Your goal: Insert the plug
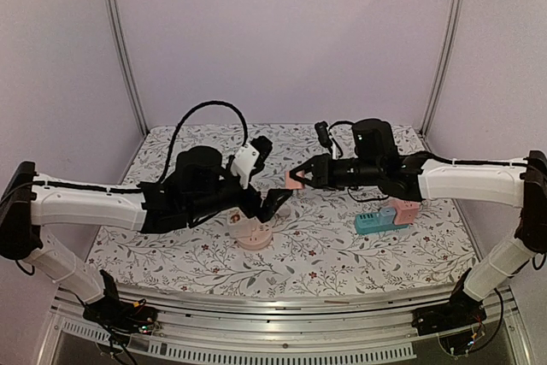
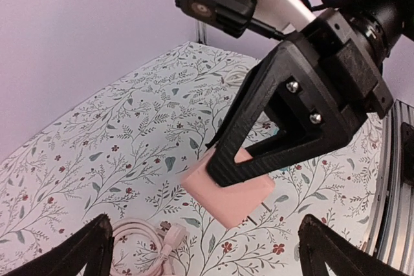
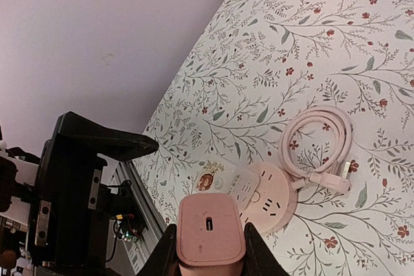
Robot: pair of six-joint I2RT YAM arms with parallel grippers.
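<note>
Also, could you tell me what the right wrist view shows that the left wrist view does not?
Only right wrist: the round pink socket hub and the port on the end of the pink plug block. Only left wrist: the right gripper from outside, clamped on that block, and its camera. Both: the block, the coiled cable, the floral cloth.

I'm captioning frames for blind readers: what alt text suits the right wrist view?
The right tool grips a pink plug above a floral table. On it lie a round pink socket and a coiled cable; the left arm looms at left.
</note>
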